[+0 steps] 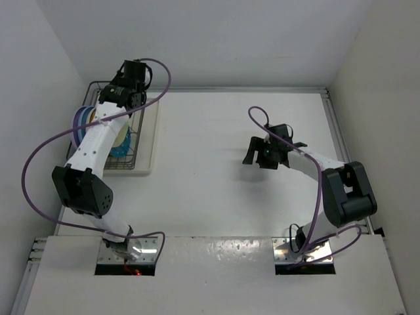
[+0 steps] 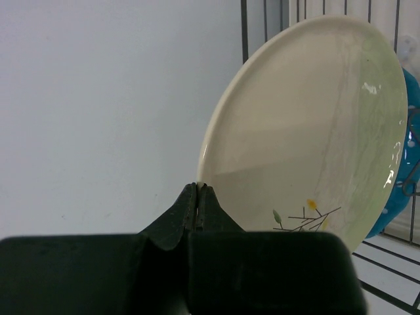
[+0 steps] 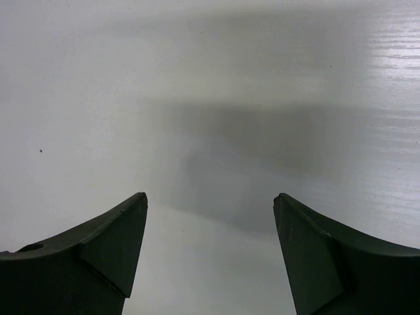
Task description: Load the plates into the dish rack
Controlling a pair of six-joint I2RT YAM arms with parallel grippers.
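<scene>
The dark wire dish rack (image 1: 134,161) stands at the table's far left. My left gripper (image 2: 198,190) is shut on the rim of the cream plate (image 2: 308,125) with the green side and sprig mark. That plate is held on edge over the rack (image 2: 387,252), and the teal dotted plate (image 2: 401,184) is right behind it. In the top view the left gripper (image 1: 123,98) is over the rack. The light blue and lavender plates (image 1: 80,123) stand on edge at the rack's left side. The yellow plate is not clearly visible. My right gripper (image 3: 210,216) is open and empty above bare table (image 1: 268,143).
A flat cream tray (image 1: 152,141) lies under the rack and sticks out on its right. White walls close in the table at the back and on both sides. The left arm's purple cable loops over the rack area.
</scene>
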